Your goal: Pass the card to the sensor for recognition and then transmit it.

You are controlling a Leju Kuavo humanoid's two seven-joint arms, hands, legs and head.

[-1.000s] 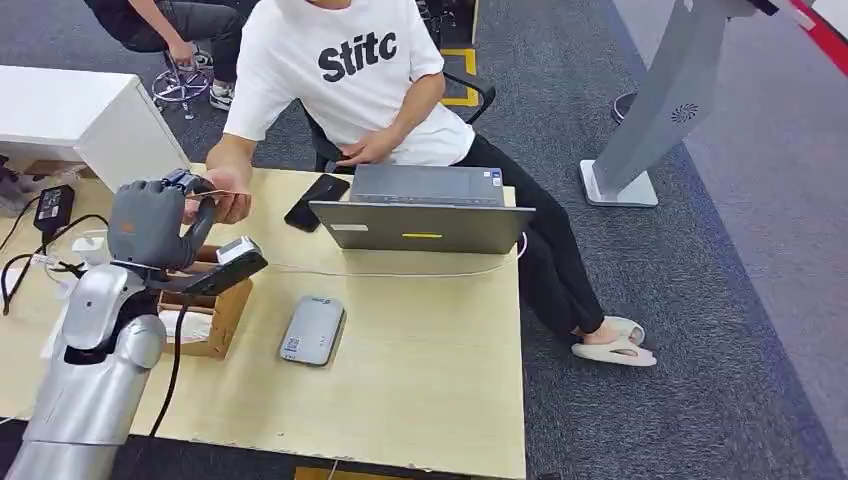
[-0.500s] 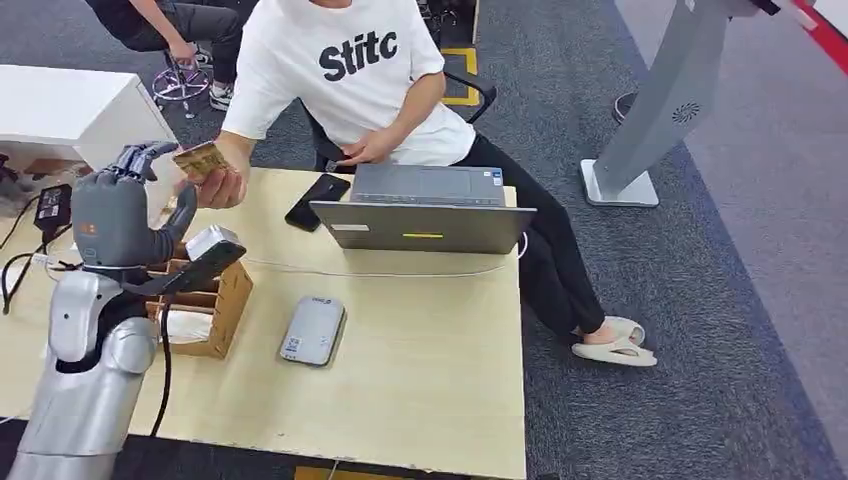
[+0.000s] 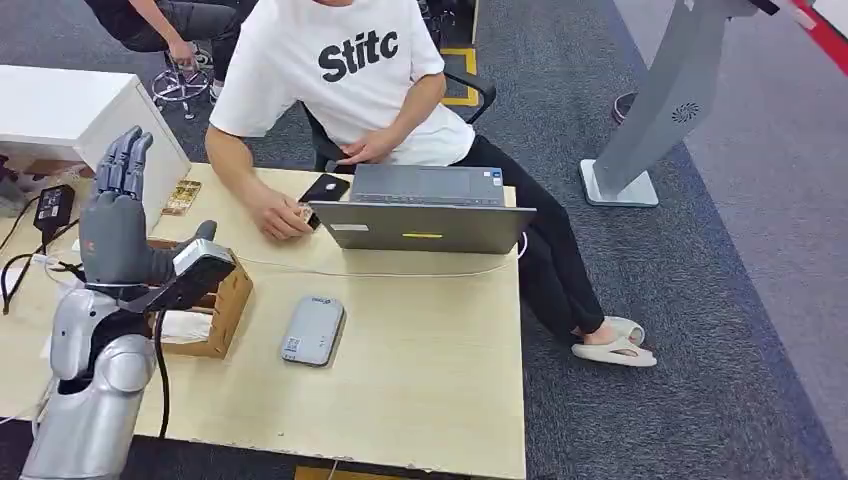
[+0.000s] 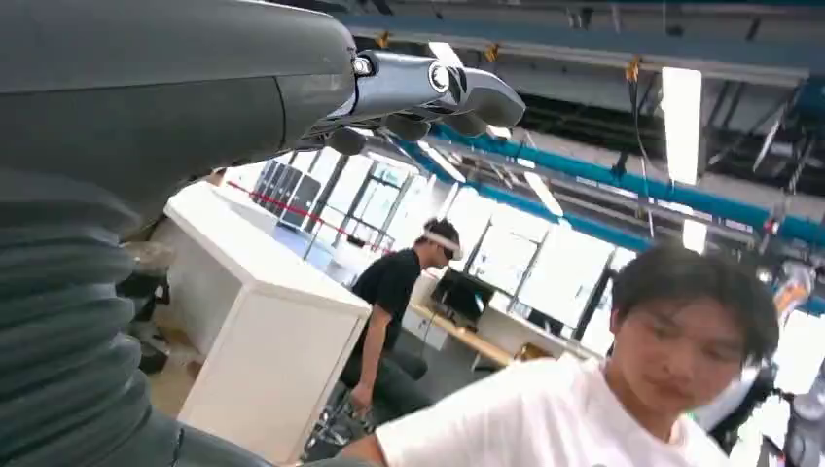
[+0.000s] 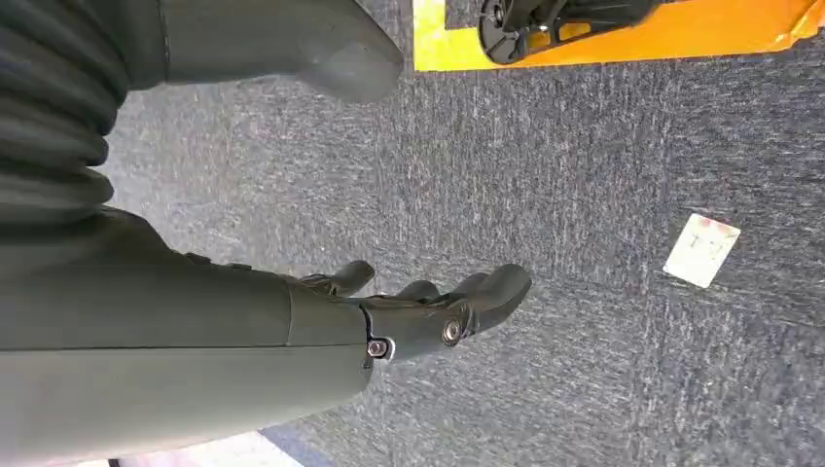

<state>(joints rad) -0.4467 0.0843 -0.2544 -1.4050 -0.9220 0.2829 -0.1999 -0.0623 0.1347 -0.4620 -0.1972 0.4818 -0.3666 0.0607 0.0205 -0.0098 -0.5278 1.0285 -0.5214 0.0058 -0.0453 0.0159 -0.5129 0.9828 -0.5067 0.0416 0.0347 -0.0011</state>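
Card point(image 3: 181, 197) on table point(image 3: 430, 340) far-left; reader point(image 3: 313, 330) before laptop point(image 3: 425, 212).

Right hand point(image 5: 428, 316) empty (fingers loosely apart) — over grey carpet point(image 5: 603, 175).

The card point(image 3: 181, 197) (brownish-gold, printed face up) lies flat on the bench point(image 3: 430, 370) near its far left edge. The sensor point(image 3: 312, 330), a flat grey rounded slab, lies flat toward the bench's near edge, well apart from it.
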